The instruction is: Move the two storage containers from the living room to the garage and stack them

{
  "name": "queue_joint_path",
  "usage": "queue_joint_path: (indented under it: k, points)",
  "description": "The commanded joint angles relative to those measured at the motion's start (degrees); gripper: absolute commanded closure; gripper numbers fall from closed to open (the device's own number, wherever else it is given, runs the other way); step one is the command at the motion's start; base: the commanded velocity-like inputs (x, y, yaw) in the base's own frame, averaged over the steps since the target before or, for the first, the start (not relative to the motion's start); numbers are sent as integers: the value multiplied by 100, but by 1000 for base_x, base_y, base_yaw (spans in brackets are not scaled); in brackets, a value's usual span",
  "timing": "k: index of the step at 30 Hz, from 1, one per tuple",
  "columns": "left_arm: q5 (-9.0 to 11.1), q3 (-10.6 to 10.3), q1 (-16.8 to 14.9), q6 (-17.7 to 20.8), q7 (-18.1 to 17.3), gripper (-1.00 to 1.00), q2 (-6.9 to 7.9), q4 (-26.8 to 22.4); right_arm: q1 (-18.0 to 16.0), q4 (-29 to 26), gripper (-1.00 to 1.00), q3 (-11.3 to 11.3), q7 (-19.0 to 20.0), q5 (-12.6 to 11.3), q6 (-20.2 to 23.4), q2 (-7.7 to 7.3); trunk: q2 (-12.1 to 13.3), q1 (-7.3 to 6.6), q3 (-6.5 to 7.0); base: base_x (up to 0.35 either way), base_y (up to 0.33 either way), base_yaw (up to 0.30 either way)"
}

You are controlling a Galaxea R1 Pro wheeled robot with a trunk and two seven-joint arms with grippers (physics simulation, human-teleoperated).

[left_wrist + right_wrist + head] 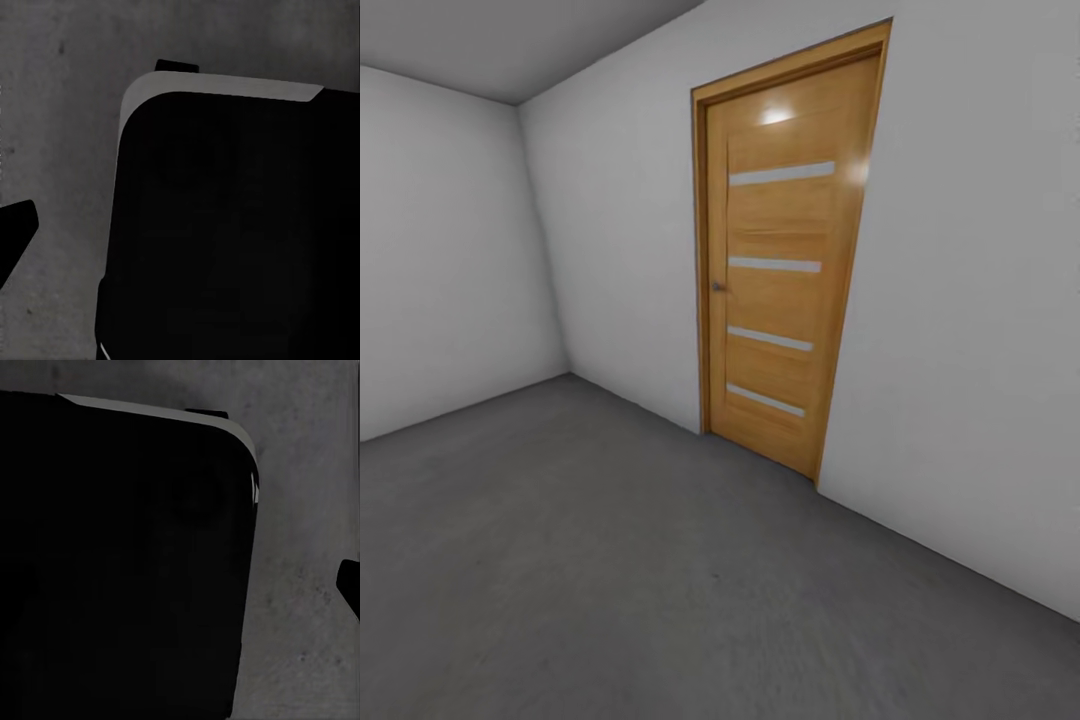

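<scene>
I am in the garage, looking at its dark grey concrete floor (610, 570) and plain white walls (450, 250). The two storage containers are out of view. In the left wrist view, one dark fingertip (16, 229) of my left gripper pokes in over the floor (60, 135), beside my black base (232, 225). In the right wrist view, a dark fingertip (351, 585) of my right gripper shows at the frame's edge, next to the same black base (120, 570). Nothing shows at either fingertip, and the jaw gaps are outside the frames.
A shut wood-panelled door (785, 260) with pale horizontal strips stands in the white wall (970, 330) ahead on the right. Two walls meet in a corner at the far left (535, 240). Concrete floor stretches from me to both walls.
</scene>
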Motion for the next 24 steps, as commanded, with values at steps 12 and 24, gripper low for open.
queue_joint_path:
  k: [12,24]
  points:
    - [39,2,0,-13,4,-100,3,1,-3,8,-100,37,1,11,-19,-1,-2,3,-4,321,86,-172]
    - [39,2,-1,-12,4,-100,4,1,-3,7,-100,42,1,16,-4,-1,-2,3,-4,321,128,-9]
